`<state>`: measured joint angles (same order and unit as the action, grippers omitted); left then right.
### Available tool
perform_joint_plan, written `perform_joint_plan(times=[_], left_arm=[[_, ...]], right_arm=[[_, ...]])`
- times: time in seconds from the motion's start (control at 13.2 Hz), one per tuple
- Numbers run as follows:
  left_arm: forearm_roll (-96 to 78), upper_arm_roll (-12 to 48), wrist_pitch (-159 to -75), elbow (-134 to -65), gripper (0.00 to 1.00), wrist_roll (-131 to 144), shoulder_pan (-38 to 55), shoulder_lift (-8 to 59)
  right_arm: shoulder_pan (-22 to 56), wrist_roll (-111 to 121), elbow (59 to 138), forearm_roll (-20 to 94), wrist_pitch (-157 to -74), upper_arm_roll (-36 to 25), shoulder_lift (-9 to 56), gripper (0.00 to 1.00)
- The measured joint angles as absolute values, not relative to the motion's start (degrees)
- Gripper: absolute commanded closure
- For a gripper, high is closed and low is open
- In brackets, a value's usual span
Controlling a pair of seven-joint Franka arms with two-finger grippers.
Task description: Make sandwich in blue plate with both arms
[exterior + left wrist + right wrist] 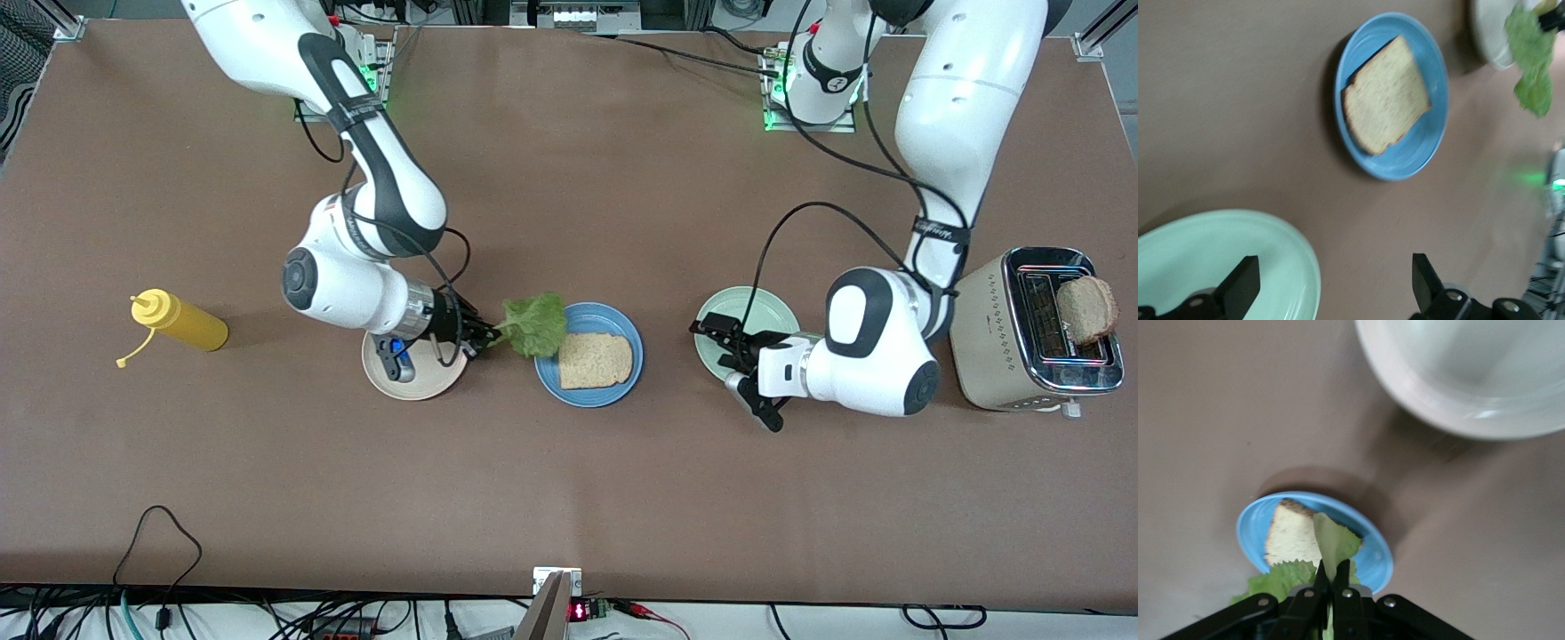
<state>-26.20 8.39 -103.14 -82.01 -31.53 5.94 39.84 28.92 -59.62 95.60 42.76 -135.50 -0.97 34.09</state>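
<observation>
Lettuce point(536, 324), limp, light and easily torn, hangs by its stem from the right tool point(487, 336), clamped on it at frame centre, not touching the blue plate point(622, 321) or bread point(596, 360); best gripped there. Left tool point(731, 354), fingers apart and empty, hovers over the mint plate point(766, 307).

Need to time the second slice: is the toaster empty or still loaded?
Loaded. One slice of bread sticks up out of the toaster slot at the left arm's end of the table, not yet taken.
</observation>
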Motion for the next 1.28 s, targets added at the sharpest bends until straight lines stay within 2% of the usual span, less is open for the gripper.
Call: perform_joint_plan(times=[0.15, 0.23, 0.3, 0.38, 0.53, 0.6, 0.68, 0.98, 1.13, 1.28], left_arm=[[-14.74, 8.41, -100.85, -82.0, 0.0, -27.83, 6.06, 36.39], [-9.44, 8.4, -99.96, -82.0, 0.0, -27.16, 6.05, 34.88], [-4.78, 8.36, -99.52, -81.97, 0.0, -26.96, 6.03, 33.46], [-0.82, 8.29, -99.45, -81.76, 0.0, -26.9, 5.99, 32.18], [6.28, 8.24, -97.48, -79.73, 0.0, -26.89, 5.95, 29.84], [8.42, 8.21, -94.98, -77.72, 0.0, -26.83, 5.93, 28.86], [9.5, 8.0, -92.27, -74.92, 0.0, -26.53, 5.88, 27.92], [9.5, 6.41, -84.84, -63.49, 0.0, -24.26, 3.75, 26.07], [7.69, 6.21, -84.05, -62.12, 0.0, -18.37, 2.65, 24.32], [5.96, 6.22, -83.99, -64.09, 0.0, -13.64, 2.12, 22.32]], right_arm=[[31.4, -62.3, 94.86, 43.79, -139.0, -0.93, 36.35, 0.99], [32.78, -64.01, 94.02, 43.82, -140.65, -0.9, 37.91, 0.96], [34.13, -65.56, 92.97, 43.82, -141.97, -0.89, 39.58, 0.82], [35.14, -66.44, 91.97, 43.82, -142.78, -0.88, 41.01, 0.61], [35.97, -67.17, 90.48, 43.83, -143.28, -0.91, 42.9, 0.28], [35.97, -67.19, 90.07, 43.83, -143.29, -1.02, 43.25, 0.05], [35.9, -67.19, 89.77, 43.83, -143.28, -1.24, 43.26, 0.0], [34.38, -66.71, 88.17, 41.29, -140.63, -2.42, 42.68, 0.0], [31.07, -65.7, 86.77, 35.79, -132.82, -2.65, 40.76, 0.0], [26.53, -60.19, 85.36, 32.44, -123.4, -2.86, 37.61, 0.0]])
